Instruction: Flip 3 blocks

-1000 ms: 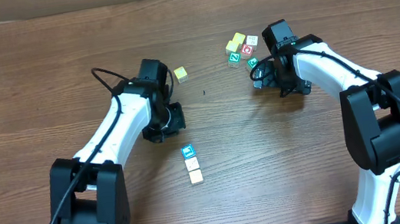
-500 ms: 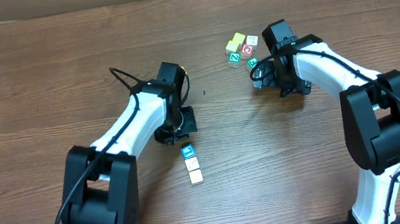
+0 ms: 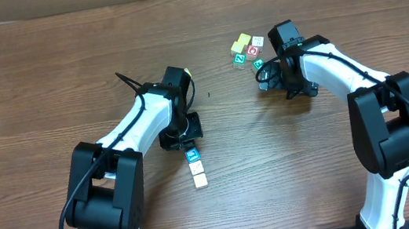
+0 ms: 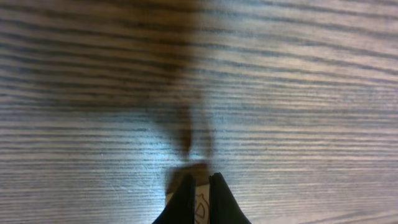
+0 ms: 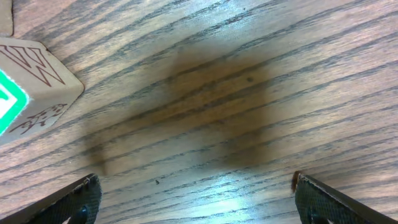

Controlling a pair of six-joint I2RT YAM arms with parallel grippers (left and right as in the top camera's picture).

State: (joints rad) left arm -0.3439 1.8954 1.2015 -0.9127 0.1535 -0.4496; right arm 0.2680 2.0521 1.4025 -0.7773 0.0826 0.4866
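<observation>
My left claw [image 4: 199,182] is squeezed shut with nothing in it. My right claw [image 5: 194,186] is wide open and holds nothing.

What could go wrong:
- My shut left claw sits very close to the blue block [image 3: 192,155]. If I come down like this, I think I will just bump it. It may slide and not roll over.
- If it slides toward the near edge of the table [image 3: 43,88], it could hit the cream block [image 3: 200,180] and push it away too.
- The yellow block [image 3: 186,73] only peeks out beside my left arm [image 3: 138,119]. The arm could knock it when it swings.
- My right claw is open beside a green cube [image 5: 25,87]. That one is not mine to flip, so I might grab the wrong one.

Where my blocks are:
- The blue block is near the middle of the table, just on the near-edge side of my left claw. In my left wrist view a pale side with a drawing shows right at my tips. I think it is this block, but I can't be sure.
- The cream block is just past the blue one, closer to the near edge.
- The yellow block is on the far-edge side of my left claw.
- All three are well apart from my right claw.
</observation>
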